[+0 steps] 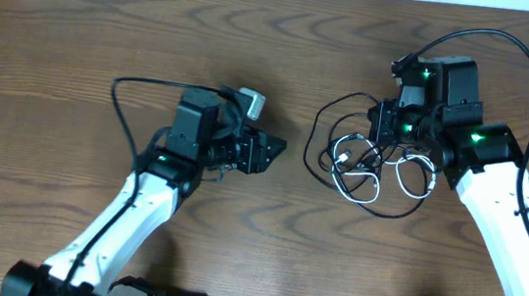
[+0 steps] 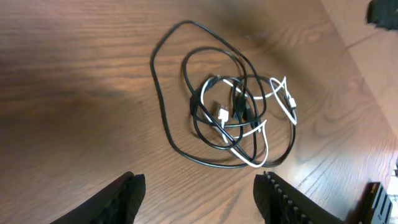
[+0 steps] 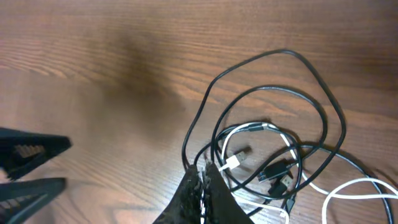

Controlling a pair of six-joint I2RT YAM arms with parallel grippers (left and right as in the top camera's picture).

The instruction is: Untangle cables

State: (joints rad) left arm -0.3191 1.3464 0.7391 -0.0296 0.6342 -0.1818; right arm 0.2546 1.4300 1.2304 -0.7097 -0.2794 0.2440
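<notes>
My right end effector [image 3: 202,182] is shut above the tangled cables [image 3: 273,169] lying on the tabletop [image 2: 74,62], while my left end effector [image 2: 199,185] hangs partly open and empty nearby.

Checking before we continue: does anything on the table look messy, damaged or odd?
Only the cables: black and white cords lie tangled in one heap on the wooden table, on the right arm's side. The right pincer is shut above the heap's edge; the left pincer stands open and empty, apart from it. No damage shows.
</notes>
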